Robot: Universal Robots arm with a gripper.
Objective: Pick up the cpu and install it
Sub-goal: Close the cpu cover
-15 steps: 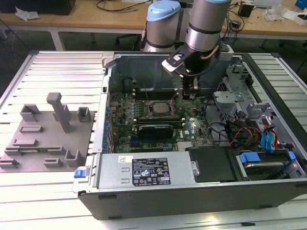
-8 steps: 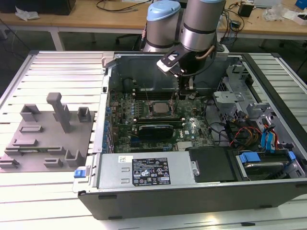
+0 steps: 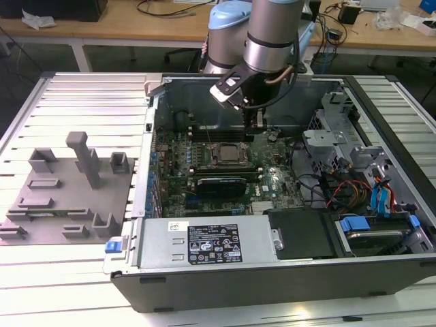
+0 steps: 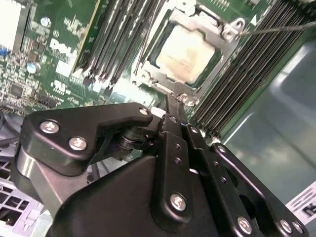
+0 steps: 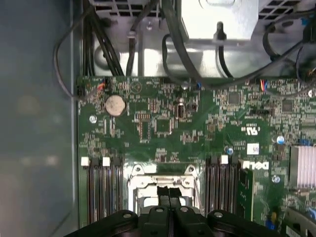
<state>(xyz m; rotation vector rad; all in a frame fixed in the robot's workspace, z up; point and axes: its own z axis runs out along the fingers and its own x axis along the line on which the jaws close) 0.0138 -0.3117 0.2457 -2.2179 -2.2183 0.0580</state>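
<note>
The cpu (image 4: 190, 52), a pale silver square chip, lies flat in the motherboard socket inside its metal bracket frame (image 4: 148, 74). In the second wrist view my gripper (image 4: 176, 104) hangs just above the near edge of that frame, fingers pressed together with nothing between them. The first wrist view shows the same shut fingertips (image 5: 163, 191) over the socket (image 5: 160, 174). In the exterior view the gripper (image 3: 257, 124) sits inside the open computer case, slightly behind and to the exterior view's right of the socket (image 3: 227, 154). A thin wire lever (image 4: 279, 28) sticks out beside the bracket.
A grey fixture (image 3: 61, 197) lies on the slatted table at the exterior view's left. Inside the case are the power supply (image 3: 204, 242), a drive cage (image 3: 340, 146), memory slots (image 4: 113, 34), black cables (image 5: 148, 39) and a finned heatsink (image 5: 303, 165).
</note>
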